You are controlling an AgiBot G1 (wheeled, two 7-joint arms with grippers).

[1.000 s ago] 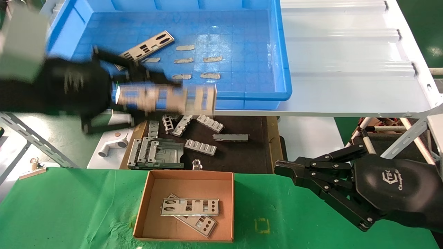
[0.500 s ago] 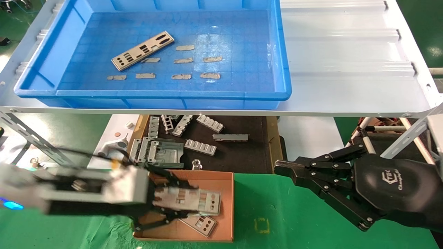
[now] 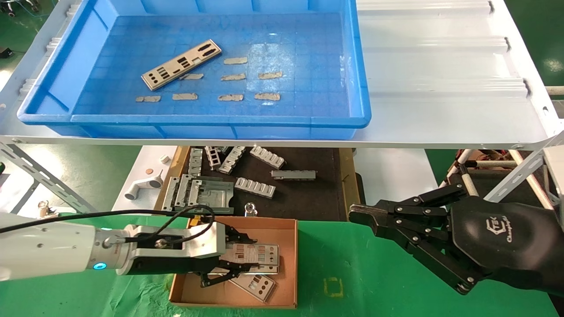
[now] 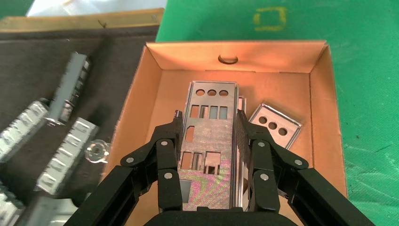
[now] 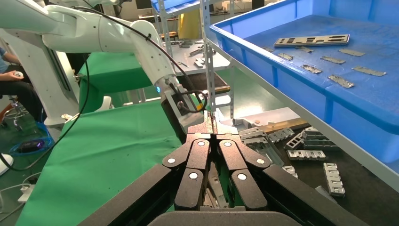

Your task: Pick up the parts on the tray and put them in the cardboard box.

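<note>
One part (image 3: 181, 64) lies in the tray (image 3: 194, 121), upper left of frame. Left tool (image 3: 240, 257) clamped on a part (image 4: 209, 141) inside the cardboard box (image 3: 288, 264), lower centre. Right tool (image 3: 359, 215) pressed together, idle at lower right.

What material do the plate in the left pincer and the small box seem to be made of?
The plate held by the left pincer looks like thin bare sheet metal: silver, reflective, with clean punched cutouts. The cardboard box looks like plain brown matte cardboard with folded walls.
</note>
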